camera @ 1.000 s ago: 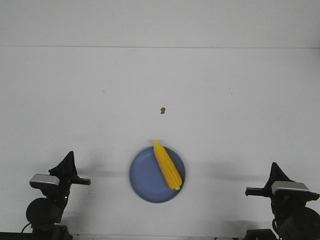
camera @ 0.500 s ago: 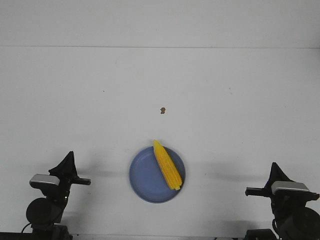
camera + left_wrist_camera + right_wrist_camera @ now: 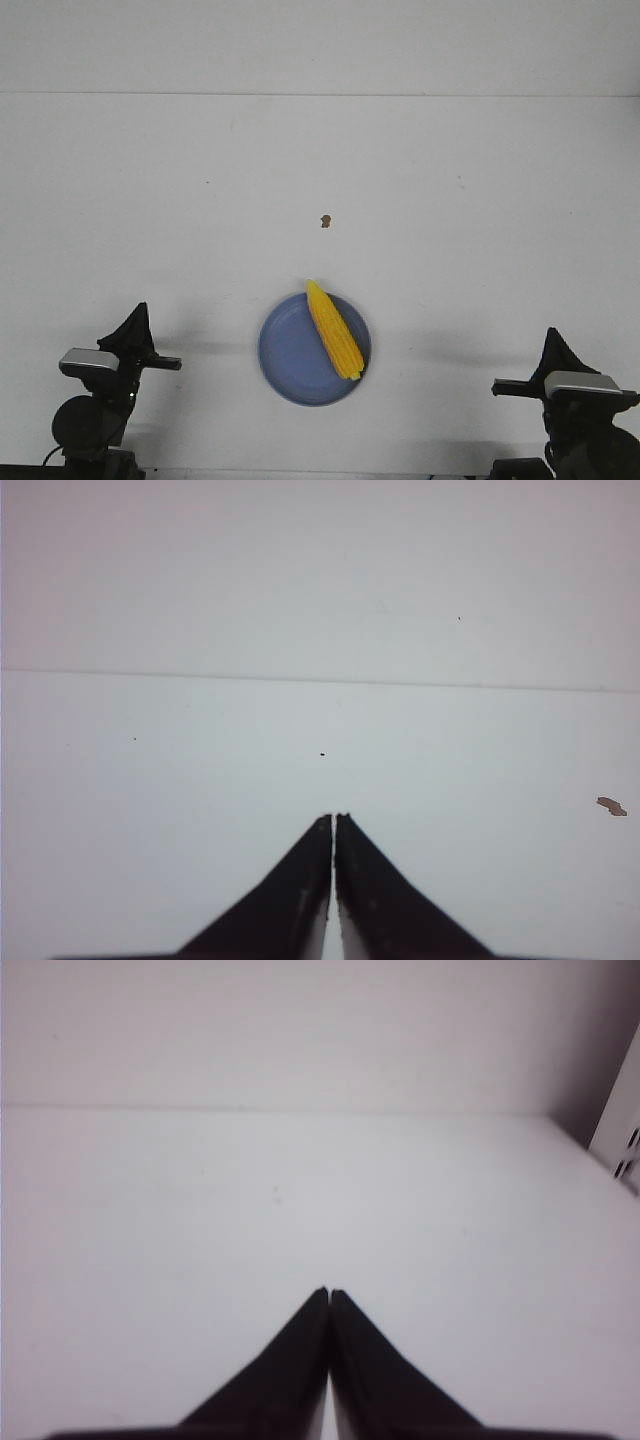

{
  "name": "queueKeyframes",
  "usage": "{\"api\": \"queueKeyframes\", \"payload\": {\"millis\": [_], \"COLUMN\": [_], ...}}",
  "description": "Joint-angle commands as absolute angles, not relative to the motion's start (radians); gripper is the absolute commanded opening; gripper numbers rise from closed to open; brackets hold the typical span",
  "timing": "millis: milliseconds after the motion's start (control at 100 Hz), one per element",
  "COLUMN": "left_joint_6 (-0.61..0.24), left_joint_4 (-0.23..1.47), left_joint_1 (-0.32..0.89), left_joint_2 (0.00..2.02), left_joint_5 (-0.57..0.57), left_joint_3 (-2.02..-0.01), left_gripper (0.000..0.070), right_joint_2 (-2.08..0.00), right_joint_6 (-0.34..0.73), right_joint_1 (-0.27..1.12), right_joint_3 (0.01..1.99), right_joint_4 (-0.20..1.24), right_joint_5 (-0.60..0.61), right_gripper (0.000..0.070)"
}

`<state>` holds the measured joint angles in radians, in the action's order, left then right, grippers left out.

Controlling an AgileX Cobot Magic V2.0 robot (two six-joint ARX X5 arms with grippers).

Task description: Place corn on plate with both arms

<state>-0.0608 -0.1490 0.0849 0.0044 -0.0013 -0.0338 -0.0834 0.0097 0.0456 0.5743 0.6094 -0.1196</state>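
The yellow corn [image 3: 334, 329] lies on the round periwinkle-blue plate [image 3: 285, 360], slanted across its right half, its pointed tip just over the far rim. My left gripper [image 3: 136, 318] is shut and empty at the near left of the table, well left of the plate; in the left wrist view [image 3: 333, 818] its jaws are closed on nothing. My right gripper [image 3: 553, 338] is shut and empty at the near right, well right of the plate; in the right wrist view [image 3: 328, 1292] its jaws are closed. Neither wrist view shows the corn or plate.
A small brown speck [image 3: 326, 221] lies on the white table beyond the plate; it also shows in the left wrist view [image 3: 611, 806]. The table's far edge [image 3: 320, 95] meets a white wall. A white upright [image 3: 618, 1125] stands at the table's far right corner.
The right arm has barely moved. The corn, plate and left arm have not moved.
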Motion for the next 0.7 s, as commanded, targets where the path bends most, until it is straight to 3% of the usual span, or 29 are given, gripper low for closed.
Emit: {"api": "queueKeyframes", "payload": {"millis": [0,220,690], "left_joint_6": [-0.045,-0.045,-0.045], "left_joint_4": [-0.159,-0.159,-0.159], "left_joint_1": [0.083,0.083,0.084], "left_joint_2": [0.003,0.003,0.003], "left_joint_5": [-0.004,-0.004,-0.004], "left_joint_3": [-0.014,-0.014,-0.014], "left_gripper": [0.0013,0.0013,0.0013], "right_joint_2": [-0.049,-0.002,-0.001], "right_joint_6": [-0.004,0.007,0.043], "right_joint_1": [0.046,0.039,0.04], "right_joint_3": [0.543,0.418,0.123], "right_joint_4": [0.559,0.439,0.027], "right_joint_5": [-0.122,-0.11,-0.1], "right_gripper": [0.0004,0.0004,0.0004]}}
